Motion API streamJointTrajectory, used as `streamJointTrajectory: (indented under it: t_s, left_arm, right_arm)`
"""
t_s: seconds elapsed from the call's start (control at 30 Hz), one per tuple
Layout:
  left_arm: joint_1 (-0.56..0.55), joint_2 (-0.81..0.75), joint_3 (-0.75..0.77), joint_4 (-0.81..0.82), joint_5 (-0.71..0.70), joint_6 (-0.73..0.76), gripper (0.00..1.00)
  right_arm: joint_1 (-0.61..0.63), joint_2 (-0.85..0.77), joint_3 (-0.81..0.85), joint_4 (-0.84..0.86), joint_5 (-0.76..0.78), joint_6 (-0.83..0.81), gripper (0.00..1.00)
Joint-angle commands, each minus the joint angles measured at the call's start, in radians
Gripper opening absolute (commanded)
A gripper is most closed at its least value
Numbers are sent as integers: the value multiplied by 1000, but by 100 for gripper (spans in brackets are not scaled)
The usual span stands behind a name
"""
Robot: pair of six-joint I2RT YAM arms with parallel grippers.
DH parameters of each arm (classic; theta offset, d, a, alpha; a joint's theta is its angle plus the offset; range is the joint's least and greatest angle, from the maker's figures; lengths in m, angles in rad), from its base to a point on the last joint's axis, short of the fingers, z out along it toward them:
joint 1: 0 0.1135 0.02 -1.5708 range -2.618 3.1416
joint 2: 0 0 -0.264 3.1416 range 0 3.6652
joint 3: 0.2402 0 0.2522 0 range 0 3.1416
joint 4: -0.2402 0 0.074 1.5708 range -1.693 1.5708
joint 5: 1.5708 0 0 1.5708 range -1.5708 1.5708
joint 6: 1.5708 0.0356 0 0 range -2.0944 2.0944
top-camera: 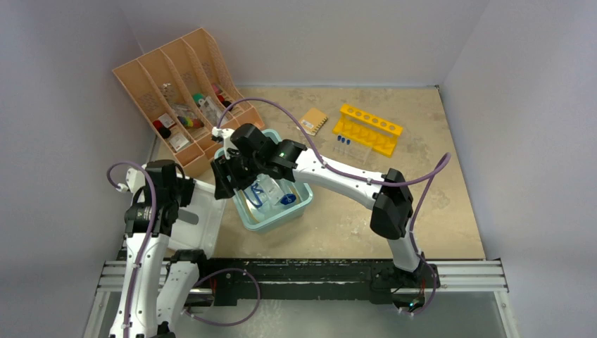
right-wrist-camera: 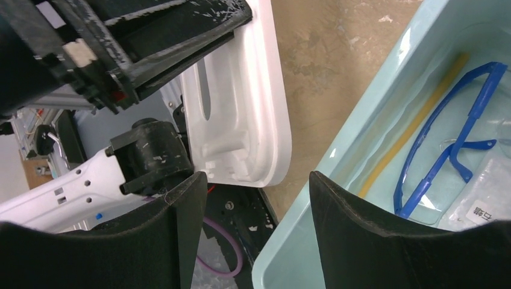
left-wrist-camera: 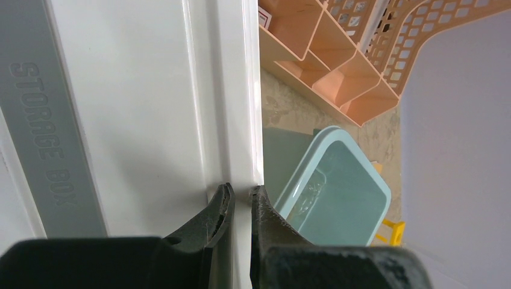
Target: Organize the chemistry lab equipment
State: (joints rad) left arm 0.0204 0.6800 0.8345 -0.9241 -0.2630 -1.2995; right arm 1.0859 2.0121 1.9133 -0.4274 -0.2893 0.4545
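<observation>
left gripper (left-wrist-camera: pixel 240 191): jaws pressed together on the thin rim of the white lid (left-wrist-camera: pixel 138 108), which is lifted at 9 o'clock of the tub.
left risk: narrow pinch at the edge of a broad panel. The lid could pivot or slip out and drop onto the tub rim or the right wrist.
right gripper (right-wrist-camera: pixel 256 180): jaws spread wide, nothing between them, hanging by the tub's left wall.
right risk: one finger sits over the wall of the teal tub (right-wrist-camera: pixel 337 156). Going straight down would hit the rim and tip or shove the tub.
contents: blue-rimmed goggles (right-wrist-camera: pixel 432 158) and amber rubber tubing (right-wrist-camera: pixel 414 123) lie side by side in the tub. Grabbing one may drag the other.
outliers: blue-capped test tubes (top-camera: pixel 345 144) lie loose on the table at 2 o'clock of the tub, by the yellow rack (top-camera: pixel 367 129). Not racked, and could roll.
clearance: both arms crowd the tub's 9 o'clock side, so contact is likely if either one swings.
</observation>
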Motion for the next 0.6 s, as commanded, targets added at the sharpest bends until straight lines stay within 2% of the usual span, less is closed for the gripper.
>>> streamJointTrajectory:
  t_s: [0.0,0.3,0.57]
  left_arm:
    - [6,-33,60,-12,19,-5,0]
    - [6,-82,54,-21,44,-13,0]
    - [6,-101,63,-31,60,-15,0]
  right_arm:
    - [5,3,54,-16,-50,-32,65]
    - [5,26,70,3,-163,-10,64]
    - [5,47,96,12,-233,4,52]
